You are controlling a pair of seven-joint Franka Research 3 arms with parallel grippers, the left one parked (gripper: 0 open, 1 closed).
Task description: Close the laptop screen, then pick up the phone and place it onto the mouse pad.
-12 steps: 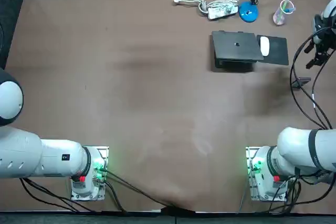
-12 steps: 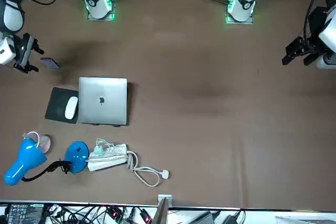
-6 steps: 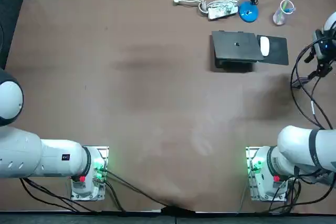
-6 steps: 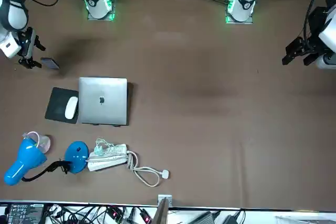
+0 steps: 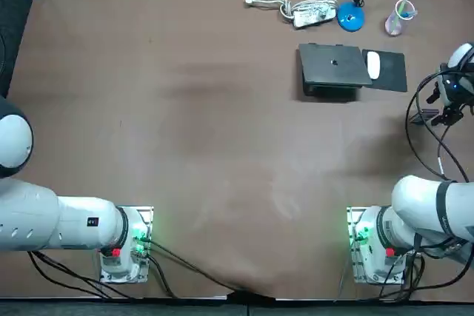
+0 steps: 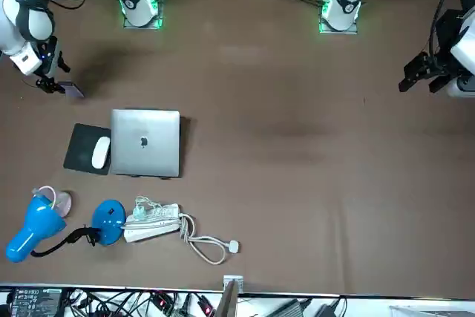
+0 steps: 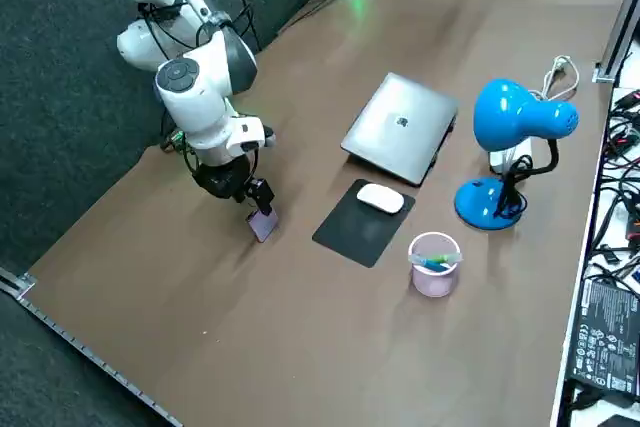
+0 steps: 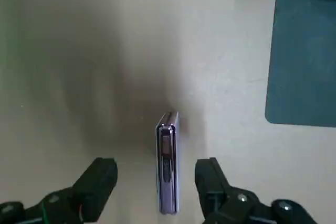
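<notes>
Phone (image 8: 167, 166) lies on the table just short of the pad (image 7: 350, 232), not touching it. It shows edge-on between the spread fingers of my right gripper (image 8: 155, 167), and neither finger is on it yet. The laptop (image 7: 400, 127) is shut, so I judge the grasp is the step in hand. The phone sits nearer one finger, so I'd nudge sideways to centre it and descend until the pads cover its broad faces. Then I'd close gently, lift straight up, and aim for bare pad clear of the mouse (image 7: 380, 198).
</notes>
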